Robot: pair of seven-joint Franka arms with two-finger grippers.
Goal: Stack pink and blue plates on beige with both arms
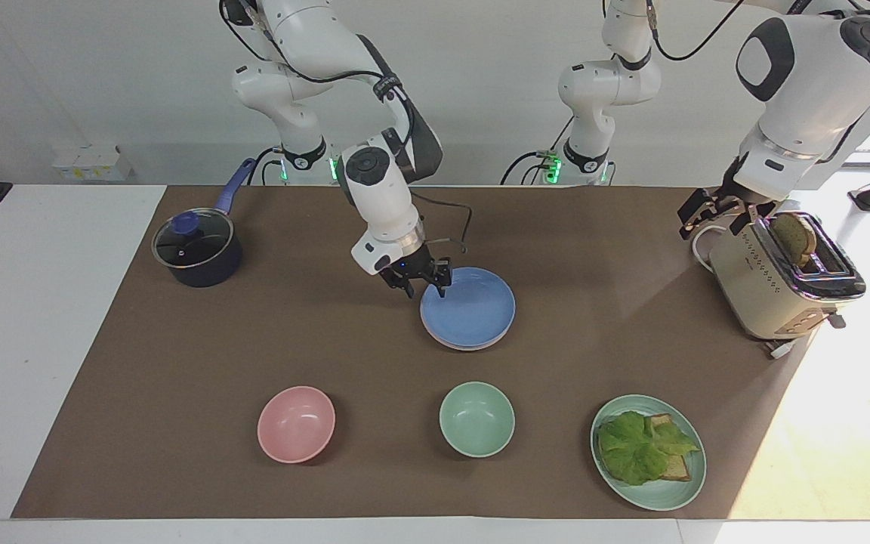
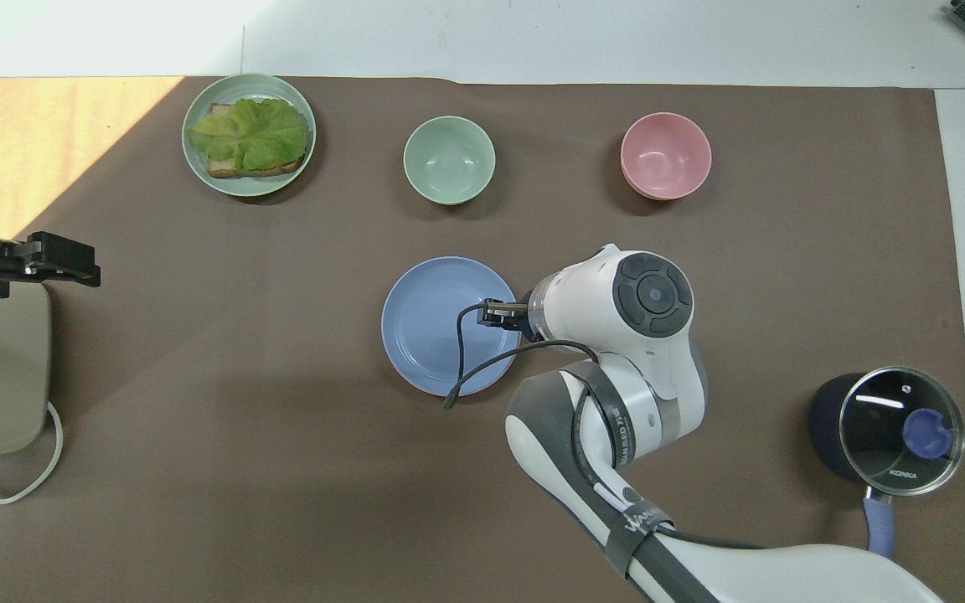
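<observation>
"KONKA" on the saucepan lid [image 2: 901, 430], lettering on the right arm's strap [image 2: 641, 526], perhaps illegible

Robotics lab staged as kitchen, probably: two white arms [image 1: 374, 181] bolted at table [image 1: 42, 302] edge, bare white wall, cables; brown mat [image 1: 178, 363] laid with toaster [image 1: 778, 283], saucepan [image 1: 197, 249], bowls [image 1: 296, 424]
</observation>
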